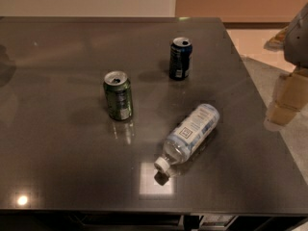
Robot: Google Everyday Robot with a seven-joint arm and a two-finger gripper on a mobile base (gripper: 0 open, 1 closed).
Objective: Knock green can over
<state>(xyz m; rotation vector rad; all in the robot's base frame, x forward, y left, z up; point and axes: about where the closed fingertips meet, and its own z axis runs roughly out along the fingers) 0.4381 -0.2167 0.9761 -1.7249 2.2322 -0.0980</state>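
Note:
The green can (118, 96) stands upright on the dark table (57, 143), left of centre. It has a silver top with an open mouth and a pale label patch near its base. My gripper (285, 99) shows as a grey and tan shape at the right edge of the view, beyond the table's right side. It is far to the right of the green can and touches nothing on the table.
A dark blue can (180, 58) stands upright behind and to the right of the green can. A clear plastic bottle (188, 134) with a white cap lies on its side in front of it, cap toward the front edge. Pale floor lies to the right of the table.

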